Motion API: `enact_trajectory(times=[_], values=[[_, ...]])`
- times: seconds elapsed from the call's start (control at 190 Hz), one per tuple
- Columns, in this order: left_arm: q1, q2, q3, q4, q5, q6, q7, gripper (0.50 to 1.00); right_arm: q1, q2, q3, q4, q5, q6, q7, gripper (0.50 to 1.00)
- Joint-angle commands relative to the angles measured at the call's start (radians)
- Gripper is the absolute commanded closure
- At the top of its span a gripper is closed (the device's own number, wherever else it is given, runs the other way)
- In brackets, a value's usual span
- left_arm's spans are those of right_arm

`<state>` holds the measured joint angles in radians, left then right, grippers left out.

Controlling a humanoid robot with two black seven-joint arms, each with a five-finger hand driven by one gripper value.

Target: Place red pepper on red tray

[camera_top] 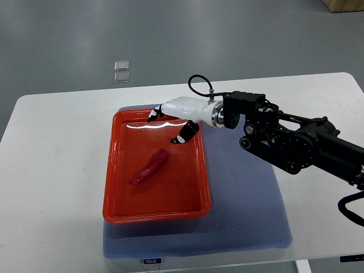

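- Though meant for the tray, already there — red pepper (149, 166) lying flat near the middle of the red tray (112, 170), stem end toward the far right, touching nothing else.
- By the look of things, placement done; only clearing the arm away left, if anything.
- Resting on a blue mat (244, 210), that tray, with the mat spread over a white table (57, 148).
- Above the tray's far right corner — right hand (173, 116), white with dark fingertips, well apart from the pepper.
- Fingers (183, 134) loosely spread and pointing down toward the tray floor, holding nothing.
- Reaching in from the right edge, black forearm stretched across mat and table, wrist about level.
- No sign of the left arm anywhere.
- Beyond the table, on grey floor, two small clear squares (121, 71).
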<state>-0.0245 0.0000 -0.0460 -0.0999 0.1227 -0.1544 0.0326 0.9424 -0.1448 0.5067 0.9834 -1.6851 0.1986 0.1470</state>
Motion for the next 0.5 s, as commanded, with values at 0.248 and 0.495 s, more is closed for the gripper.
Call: enact_trajectory(times=[0.248, 0.495], values=[[0.0, 0.0, 0.0, -0.001, 0.0, -0.001, 0.0, 0.5, -0.082, -0.073, 0.19, -0.178, 0.637, -0.054, -0.024, 0.703], [0.0, 0.0, -0.002, 0.0, 0.0, 0.001, 0.001, 0.5, -0.103, -0.058, 0.277, -0.41, 0.976, -0.076, -0.024, 0.703]])
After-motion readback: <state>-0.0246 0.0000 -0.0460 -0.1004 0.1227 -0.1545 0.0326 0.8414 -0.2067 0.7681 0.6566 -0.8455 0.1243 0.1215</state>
